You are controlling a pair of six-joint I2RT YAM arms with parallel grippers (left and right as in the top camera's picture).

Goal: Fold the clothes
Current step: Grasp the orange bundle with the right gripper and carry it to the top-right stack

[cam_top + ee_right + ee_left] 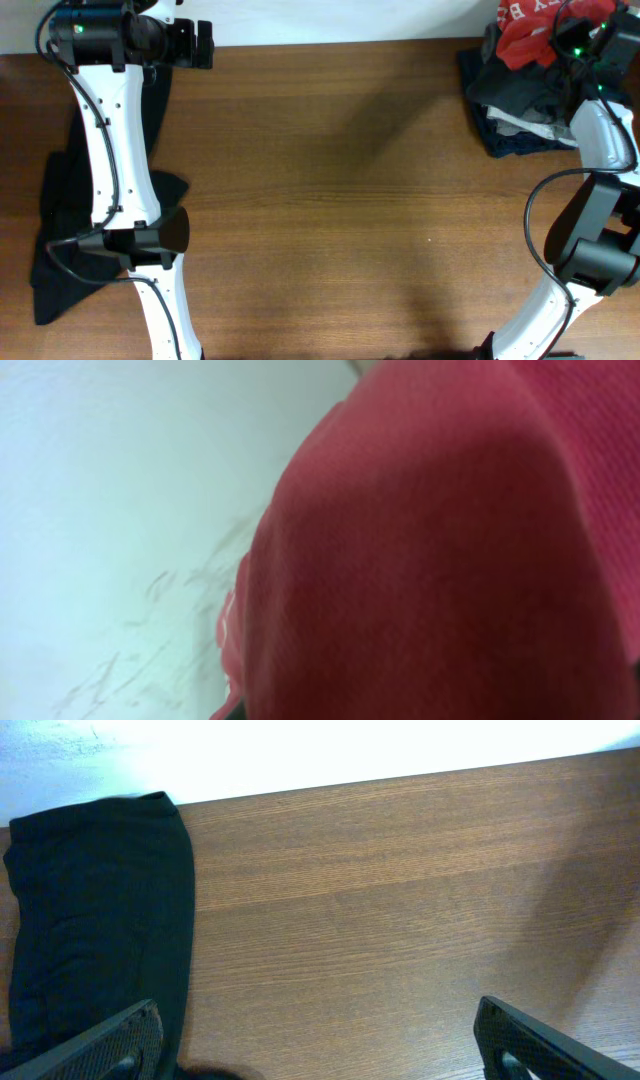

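Note:
The red-orange T-shirt [525, 32] with white lettering is held bunched over a clothes pile at the far right corner. My right gripper [578, 42] holds the shirt, well above the table. Its wrist view is filled by blurred red fabric [430, 550] pressed close to the camera, and its fingers are hidden. My left gripper [203, 45] is at the far left edge of the table, open and empty. Its two fingers [320, 1045] are spread wide over bare wood, beside a black garment.
A long black garment [60, 230] lies along the left side under the left arm and also shows in the left wrist view [100, 920]. A dark and grey pile of clothes [520, 120] sits under the red shirt. The wooden table [350, 200] spans the middle.

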